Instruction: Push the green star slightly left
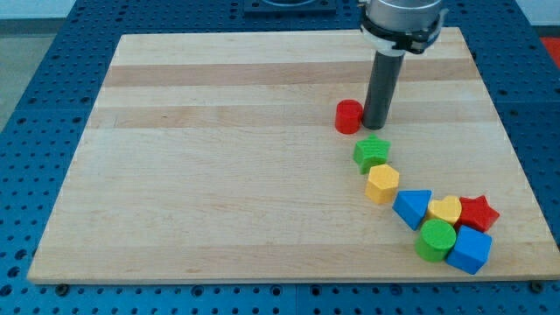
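Nearest the camera, at the view's bottom right, sits a cluster: blue cube (470, 250), green cylinder (436, 240), blue triangle (413, 208), yellow heart (445, 210) and red star (478, 213), all touching or nearly so. Yellow hexagon block (382, 184) lies just up-left of them, and the green star (372, 153) sits right above it, touching or almost touching.

No pincer on this rig, so nothing is released or clenched; the arm ends in a plain rod. My tip (376, 127) rests on the bench (219, 175), just above the green star toward the view's top, beside the red cylinder (348, 116), which lies on its left, touching or nearly.

To do the step well: the tip should probably get round to the star's right side first, going wide so it does not clip the star, then push left in a short, straight stroke through the star's middle. Off-centre contact would likely spin it. Risk: the yellow hexagon is so close below that it may get dragged along. Stop early, only a slight shift is wanted.
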### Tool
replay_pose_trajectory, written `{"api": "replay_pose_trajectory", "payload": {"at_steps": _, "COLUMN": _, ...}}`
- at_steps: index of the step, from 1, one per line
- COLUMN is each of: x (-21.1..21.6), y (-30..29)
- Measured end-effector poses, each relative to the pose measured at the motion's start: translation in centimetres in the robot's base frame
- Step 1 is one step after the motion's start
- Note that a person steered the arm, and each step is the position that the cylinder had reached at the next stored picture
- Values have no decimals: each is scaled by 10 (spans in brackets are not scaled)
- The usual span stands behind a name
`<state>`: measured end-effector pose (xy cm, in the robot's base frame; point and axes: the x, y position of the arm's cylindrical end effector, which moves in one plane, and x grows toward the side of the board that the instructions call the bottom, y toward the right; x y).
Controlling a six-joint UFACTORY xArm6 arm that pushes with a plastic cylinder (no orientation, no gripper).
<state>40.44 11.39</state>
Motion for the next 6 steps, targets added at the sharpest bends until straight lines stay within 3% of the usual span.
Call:
{"api": "replay_pose_trajectory", "payload": {"at_steps": 4, "x": 28, "y": 63}}
{"api": "replay_pose_trajectory", "payload": {"at_steps": 6, "x": 42, "y": -7}}
